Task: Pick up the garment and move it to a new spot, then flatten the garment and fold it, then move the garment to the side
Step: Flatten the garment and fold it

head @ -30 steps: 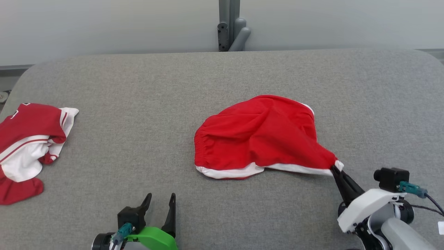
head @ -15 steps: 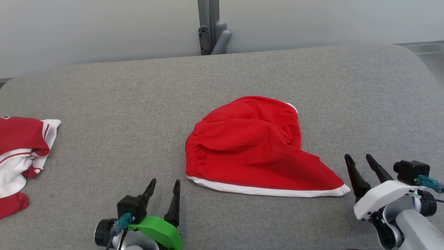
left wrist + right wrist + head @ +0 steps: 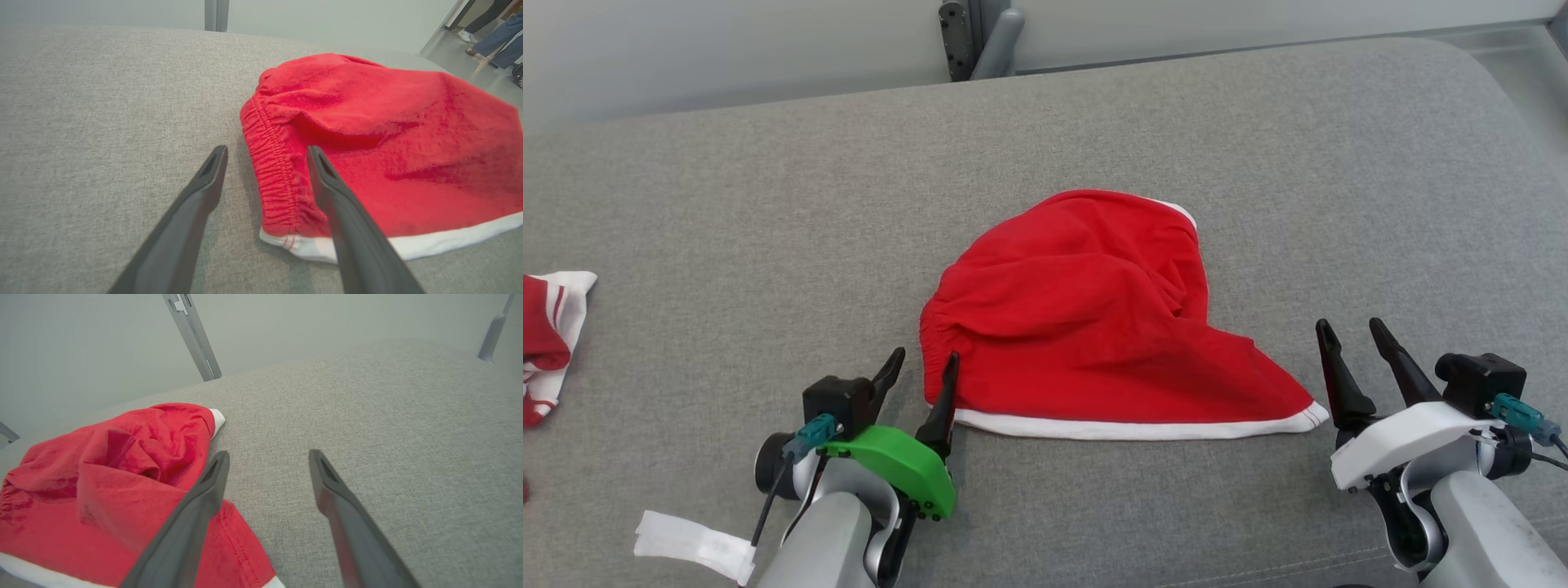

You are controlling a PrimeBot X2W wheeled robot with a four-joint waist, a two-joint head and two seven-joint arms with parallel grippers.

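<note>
While the head view puts my left gripper (image 3: 925, 355) at the near-left corner of the red garment (image 3: 1086, 327), only its wrist camera shows the wide-spread fingers standing either side of the gathered elastic waistband (image 3: 273, 163), gripping nothing. My right gripper (image 3: 1348, 323) is equally spread and empty, just beside the garment's pointed, white-trimmed corner. A rumpled soft knit, the garment lies mid-way across the coarse grey woven tabletop (image 3: 727, 204). A second red-and-white garment (image 3: 547, 327) lies far left.

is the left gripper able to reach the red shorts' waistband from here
Probably yes: the left gripper is open and looks to straddle the waistband at the near corner of the red shorts, with nothing between.
</note>
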